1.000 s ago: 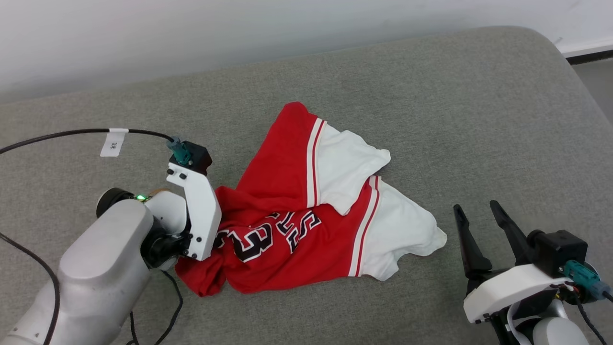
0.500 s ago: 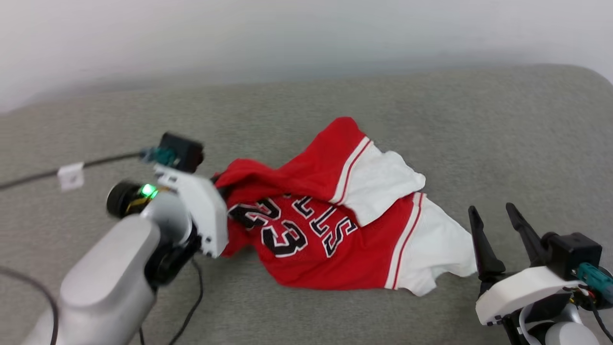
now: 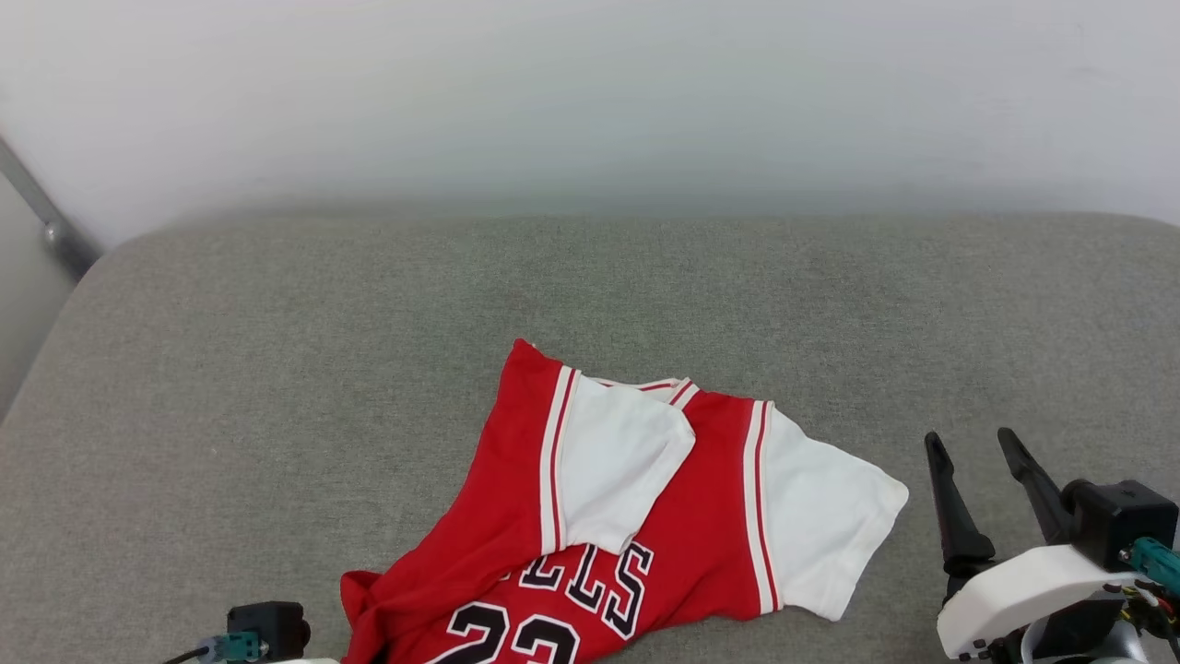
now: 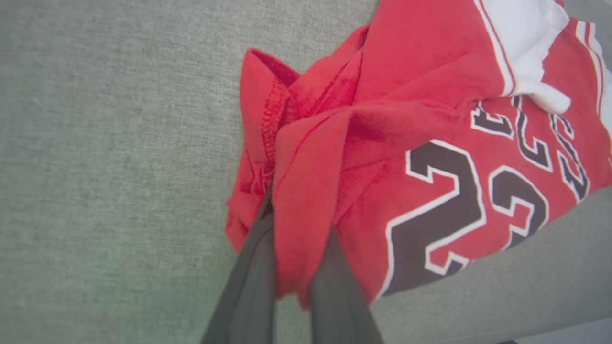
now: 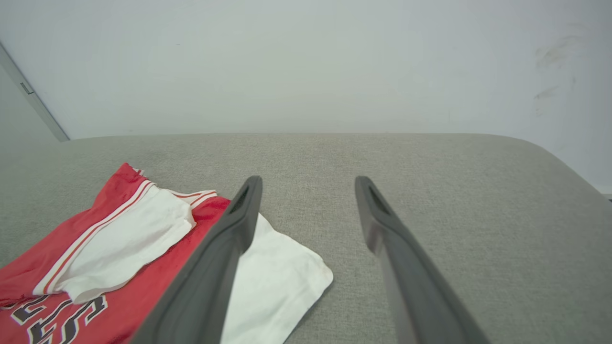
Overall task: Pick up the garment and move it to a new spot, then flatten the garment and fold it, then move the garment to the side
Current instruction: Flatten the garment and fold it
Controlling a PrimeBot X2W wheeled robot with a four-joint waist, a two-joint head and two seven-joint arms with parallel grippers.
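Head view: grey cushion (image 3: 277,369) against white wall (image 3: 590,92) | garment (image 3: 710,480) crumpled at cushion's near edge, centre | left gripper (image 4: 299,215) clamped on its red hem | right gripper (image 3: 970,436) spread wide beside the white sleeve

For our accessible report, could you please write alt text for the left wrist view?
The left end effector is shut on a red fold of the garment, a jersey numbered 23, crumpled on a grey cushion.
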